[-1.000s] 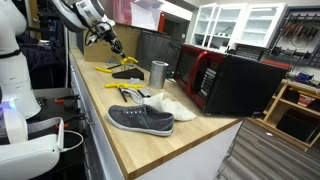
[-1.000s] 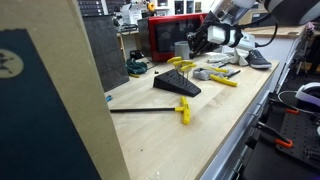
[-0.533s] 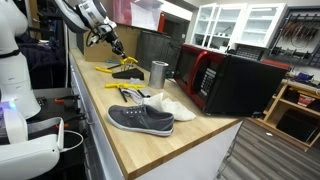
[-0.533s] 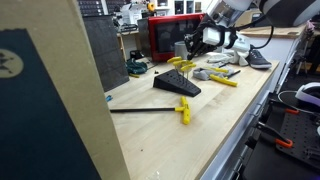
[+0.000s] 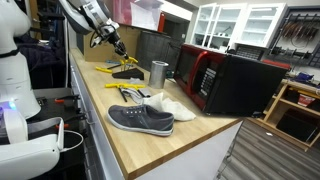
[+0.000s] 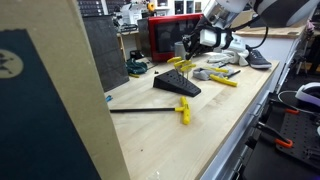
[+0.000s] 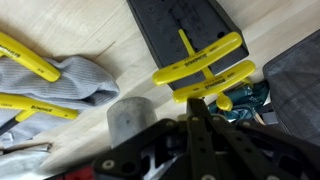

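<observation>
Above yellow T-handles (image 7: pixel 200 62) in a black wedge (image 7: pixel 175 25) hangs the tool (image 7: pixel 198 108).

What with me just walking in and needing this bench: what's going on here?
A robot arm's gripper hovers over a black stand of yellow T-handle keys on the wooden bench. Its jaws look nearly together; whether they pinch a key is unclear. A metal cup and a grey shoe sit nearby.

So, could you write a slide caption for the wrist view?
Closed end effector above yellow T-handle hex keys in a black stand, beside a metal cup and grey cloth.
</observation>
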### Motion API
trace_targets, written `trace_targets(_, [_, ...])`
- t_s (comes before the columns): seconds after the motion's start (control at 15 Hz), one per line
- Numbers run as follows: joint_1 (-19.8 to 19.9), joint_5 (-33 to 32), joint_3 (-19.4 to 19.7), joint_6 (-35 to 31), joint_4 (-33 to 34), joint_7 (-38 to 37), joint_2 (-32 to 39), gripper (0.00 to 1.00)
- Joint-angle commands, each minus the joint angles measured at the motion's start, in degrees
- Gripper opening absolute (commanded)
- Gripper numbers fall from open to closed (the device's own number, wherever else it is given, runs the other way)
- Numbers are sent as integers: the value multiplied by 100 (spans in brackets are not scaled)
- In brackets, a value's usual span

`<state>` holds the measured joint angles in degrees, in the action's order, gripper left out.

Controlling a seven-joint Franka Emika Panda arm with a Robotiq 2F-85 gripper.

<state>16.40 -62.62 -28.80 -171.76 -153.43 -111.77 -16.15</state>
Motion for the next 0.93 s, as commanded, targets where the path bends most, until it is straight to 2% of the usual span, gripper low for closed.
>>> trace_targets(0.0, [188,-315,-170,-63,135,-281,142,0])
trace_targets(0.2, [196,-421,-196,-75,144,-265,45,0])
trace_targets(0.27, [177,-417,-189,-90,140,-254,11,26])
trace_targets(0.4, [94,-298,-144,-169,127,-216,-112,32])
trace_targets(0.67, [-56,-83,-57,-357,115,-177,-468,63])
trace_targets(0.87, [-13,10,-55,-421,229,-262,-613,85])
